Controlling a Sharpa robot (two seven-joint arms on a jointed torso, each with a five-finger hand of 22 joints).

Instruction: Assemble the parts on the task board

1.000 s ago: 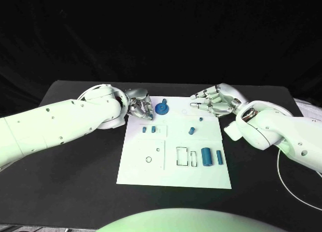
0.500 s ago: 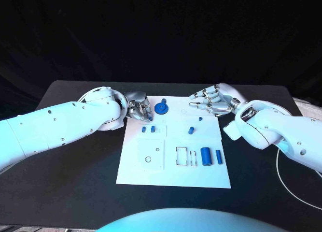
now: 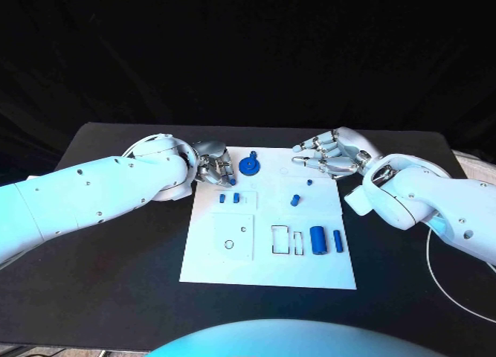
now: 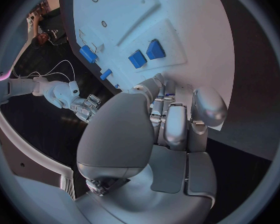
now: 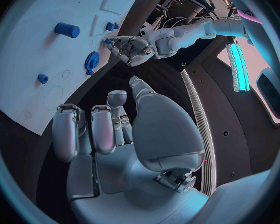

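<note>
Early in the assembly, by the look of it. Lying loose on the near half of the white board (image 3: pixel 267 271), itself flat on the black counter (image 3: pixel 108 282): a thick blue cylinder (image 3: pixel 317 241) with a slim one (image 3: pixel 337 239) just beside it. Farther up, well apart: a pair of small blue blocks (image 3: pixel 230 198) and a short peg (image 3: pixel 296 199). Toward the far end of the board: a blue gear (image 3: pixel 249 165). Hovering just beside that gear: the left hand (image 3: pixel 213 169), fingers curled in. Cannot tell whether clenched on a small part or on nothing. At the far right corner: the right hand (image 3: pixel 332 155), fingers curled, grasping nothing. Next, most likely: pinching a loose part and seating it squarely in its slot, which calls for a fine, steady pinch. Against a second ago, hardly any difference: both hands in the same spots, parts unmoved.
</note>
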